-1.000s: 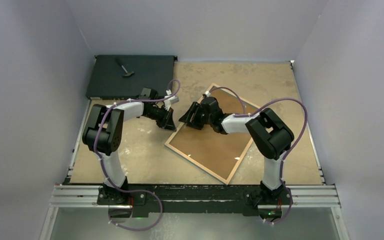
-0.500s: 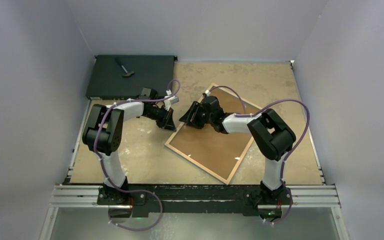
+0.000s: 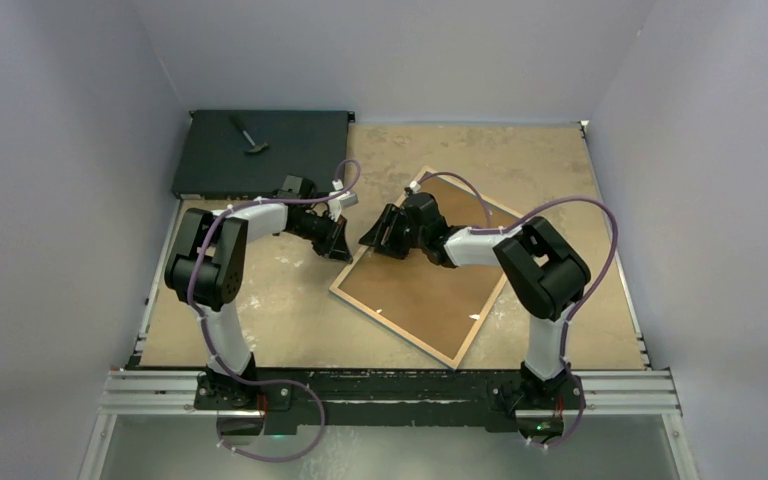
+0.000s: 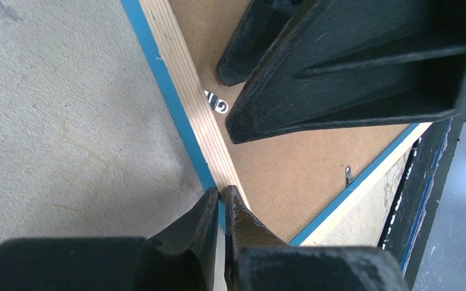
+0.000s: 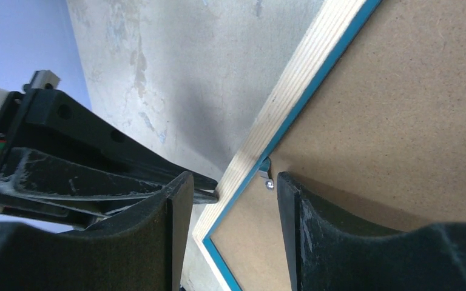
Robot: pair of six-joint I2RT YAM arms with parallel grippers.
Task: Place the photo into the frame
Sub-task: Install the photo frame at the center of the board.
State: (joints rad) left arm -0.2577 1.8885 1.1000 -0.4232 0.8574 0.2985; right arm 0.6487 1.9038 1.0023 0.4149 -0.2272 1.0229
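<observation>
The frame (image 4: pixel 188 97) lies face down on the sandy table (image 3: pixel 280 310), turned like a diamond, with its bare wood back and thin blue outer edge showing. The brown fibreboard backing panel (image 3: pixel 430 285) sits inside it. Toward the frame's near corner, a small metal clip (image 4: pixel 347 174) lies on the panel close to the rim.

At the frame's left side, the left gripper (image 4: pixel 221 197) has its fingers almost together, with only a slit between the tips. The tips are set against the frame's blue outer edge, and nothing can be seen clamped between them.

Just inside that same side, the right gripper (image 5: pixel 233 182) is spread wide and empty. Its fingers straddle a metal turn tab (image 5: pixel 266 177) at the rim's inner edge.

Beyond the frame's far-left side, well apart from it, a flat black box (image 3: pixel 260 150) carries a small tool (image 3: pixel 250 138).
</observation>
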